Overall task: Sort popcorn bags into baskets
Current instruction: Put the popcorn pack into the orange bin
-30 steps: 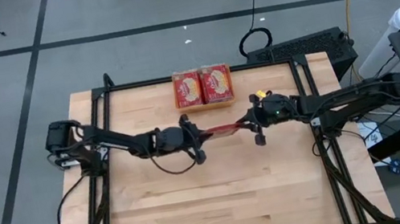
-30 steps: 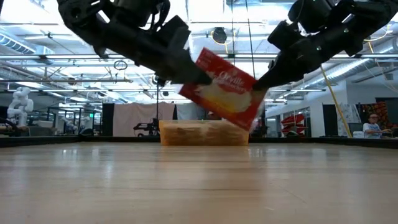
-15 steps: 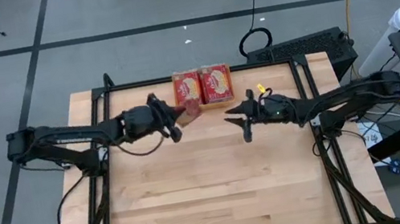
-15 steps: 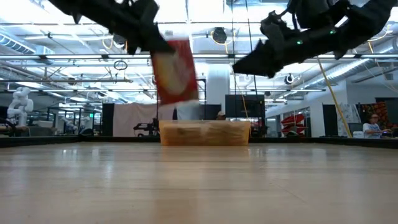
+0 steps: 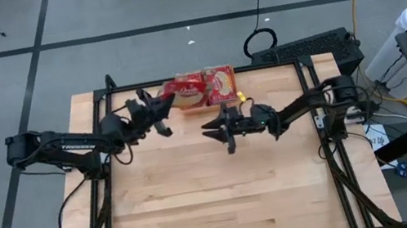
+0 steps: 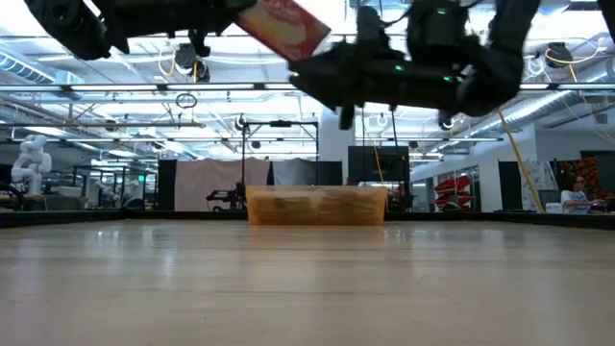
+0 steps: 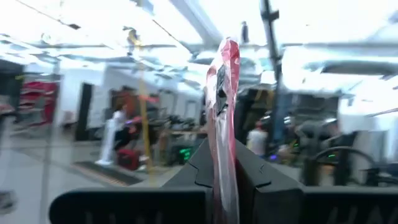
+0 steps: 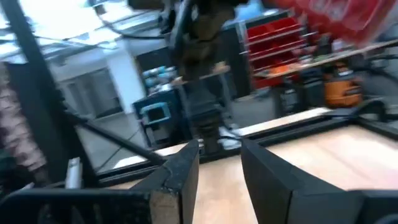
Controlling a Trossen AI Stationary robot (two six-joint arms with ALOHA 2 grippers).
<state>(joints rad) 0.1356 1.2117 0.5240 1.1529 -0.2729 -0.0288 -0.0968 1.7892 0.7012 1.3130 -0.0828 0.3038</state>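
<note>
High view, left gripper [image 5: 162, 114] pinching a red bag [image 5: 171, 93] over the basket [image 5: 207, 88] at top middle, right gripper [image 5: 214, 129] spread with nothing in it, writing too blurry to read.

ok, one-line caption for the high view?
Left claw carries a popcorn bag over the orange bin; right claw hangs empty mid-table.

I noted a red popcorn bag [image 5: 169, 92] with a pale yellow popcorn picture, held in the dark left claw [image 5: 159, 105]. The basket [image 6: 316, 206] was translucent orange, with red packets [image 5: 219, 83] inside. The table [image 5: 217, 194] was pale wood grain; the right claw [image 5: 219, 130] was black.
</note>
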